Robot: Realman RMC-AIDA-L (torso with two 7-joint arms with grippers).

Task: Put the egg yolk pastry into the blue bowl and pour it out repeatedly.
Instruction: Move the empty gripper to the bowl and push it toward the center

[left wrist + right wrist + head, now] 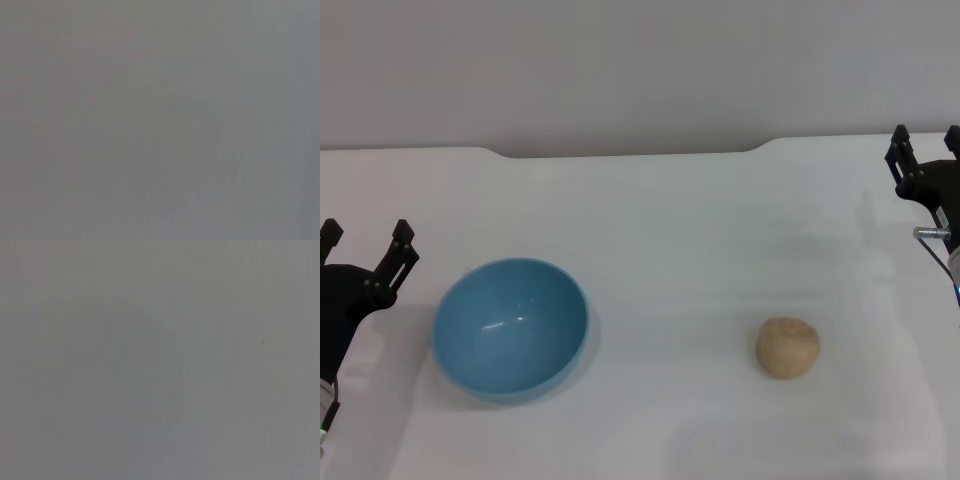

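Head view: a blue bowl (510,328) sits upright on the white tabletop (670,230), on the robot's left side, its glossy inside holding nothing. The egg yolk pastry (787,347), a small tan ball w/ a faint crease across its top, lies on the bare tabletop on the robot's right side, well apart from the bowl and not touched by either arm.

The left hand (366,238) hangs at the left edge of the view, just beside the bowl's rim but clear of it; its two black fingers (400,250) stand spread wide w/ nothing between them. The right hand (926,143) is at the far right edge, near the back of the tabletop and well away from the pastry (only part of it shows, the rest cut off by the frame). Its two fingertips also stand apart, gripping nothing. A short silver-coloured part (932,233) sticks out of the right arm below the hand.

Left wrist view: an even grey field, w/ only a faint paler patch toward one corner; no bowl, pastry or fingers can be made out.

Right wrist view: the same flat grey, nothing identifiable, so neither wrist camera adds anything on where the objects lie.
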